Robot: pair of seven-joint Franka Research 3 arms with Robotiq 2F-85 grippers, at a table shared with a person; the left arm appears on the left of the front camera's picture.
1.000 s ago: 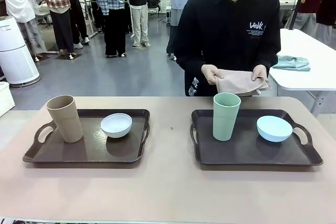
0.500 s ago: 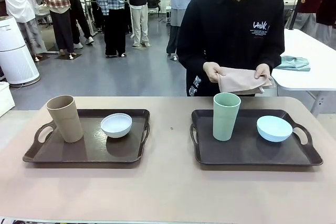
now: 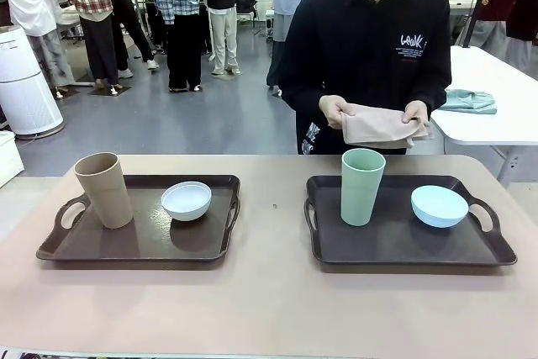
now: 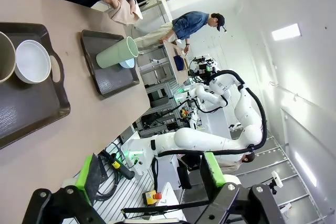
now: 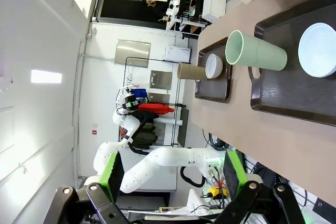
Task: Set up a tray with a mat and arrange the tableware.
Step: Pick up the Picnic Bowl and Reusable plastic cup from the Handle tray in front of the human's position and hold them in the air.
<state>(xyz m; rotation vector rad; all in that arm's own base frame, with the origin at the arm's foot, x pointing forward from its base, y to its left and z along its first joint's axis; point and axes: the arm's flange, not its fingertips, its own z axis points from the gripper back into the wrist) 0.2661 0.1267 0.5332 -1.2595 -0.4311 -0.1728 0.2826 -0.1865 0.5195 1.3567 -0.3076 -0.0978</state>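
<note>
Mat [image 3: 376, 126] not yet laid
A person [image 3: 370, 48] holds it beyond the right tray [image 3: 395, 245] bearing green cup [image 3: 362, 186] and blue bowl [image 3: 439, 205]; tan cup [image 3: 103, 189] and white bowl [image 3: 187, 200] occupy the left tray [image 3: 126, 245]. Left gripper [image 4: 151, 169], right gripper [image 5: 173, 167]: spread, empty. Next, likely clear a tray.

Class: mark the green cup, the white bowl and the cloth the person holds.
green cup [image 3: 362, 188], front view, side wall.
white bowl [image 3: 187, 199], front view, inner bottom.
cloth [image 3: 374, 126], front view, its middle.

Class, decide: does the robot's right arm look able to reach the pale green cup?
Probably yes: the right gripper is open, nothing stands in front of the pale green cup, and the person's hands hold a cloth beyond it.
</note>
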